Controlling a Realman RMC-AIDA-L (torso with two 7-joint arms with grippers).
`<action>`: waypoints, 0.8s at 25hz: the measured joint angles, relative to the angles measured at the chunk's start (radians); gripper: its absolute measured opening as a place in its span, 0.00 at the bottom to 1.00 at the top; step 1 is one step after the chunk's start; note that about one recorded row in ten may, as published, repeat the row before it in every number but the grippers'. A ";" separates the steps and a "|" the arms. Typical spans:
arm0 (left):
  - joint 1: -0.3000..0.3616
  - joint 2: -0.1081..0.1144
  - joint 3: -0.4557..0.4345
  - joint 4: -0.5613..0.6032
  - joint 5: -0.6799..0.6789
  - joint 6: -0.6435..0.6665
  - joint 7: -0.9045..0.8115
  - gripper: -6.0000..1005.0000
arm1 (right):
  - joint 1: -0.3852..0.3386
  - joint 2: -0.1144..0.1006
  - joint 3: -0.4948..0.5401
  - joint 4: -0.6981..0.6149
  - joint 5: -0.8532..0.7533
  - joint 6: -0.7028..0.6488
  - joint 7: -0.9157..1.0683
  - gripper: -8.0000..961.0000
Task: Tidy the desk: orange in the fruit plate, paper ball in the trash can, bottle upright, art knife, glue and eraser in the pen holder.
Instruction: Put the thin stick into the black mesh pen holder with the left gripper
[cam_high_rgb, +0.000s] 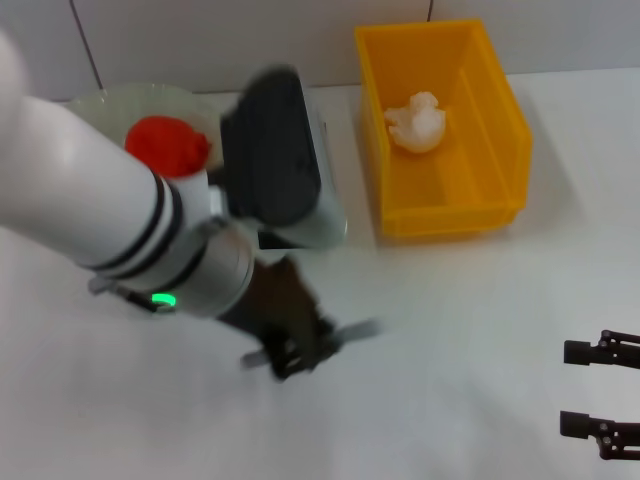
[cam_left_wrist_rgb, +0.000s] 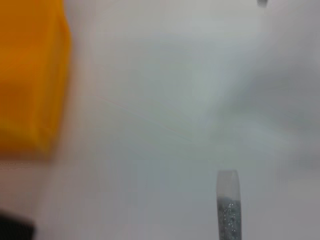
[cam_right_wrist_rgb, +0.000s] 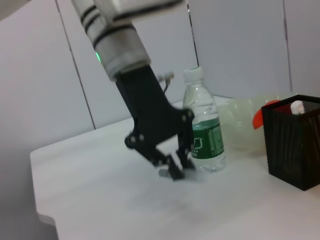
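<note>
Left tool (cam_right_wrist_rgb: 172, 162) pinching slim grey item low beside upright bottle (cam_right_wrist_rgb: 203, 122); swing risks toppling bottle. Right tool (cam_high_rgb: 600, 390) spread, parked well apart.

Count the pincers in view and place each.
2. The left pincer hangs low over the middle of the desk, near the bottle. The right pincer sits open over the desk's right side.

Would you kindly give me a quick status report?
Left gripper low over the desk beside upright bottle. Right gripper open, parked. Orange plated, paper ball binned.
</note>
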 joint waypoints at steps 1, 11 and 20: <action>0.032 0.000 -0.037 0.048 -0.059 -0.035 0.051 0.16 | -0.001 0.000 0.008 0.000 0.000 -0.003 0.000 0.81; 0.210 0.002 -0.011 0.096 -0.323 -0.645 0.218 0.15 | 0.005 0.000 0.013 0.000 0.000 -0.004 0.005 0.81; 0.277 -0.002 0.226 -0.045 -0.679 -1.251 0.558 0.15 | 0.011 0.000 0.013 0.000 0.000 0.002 0.013 0.81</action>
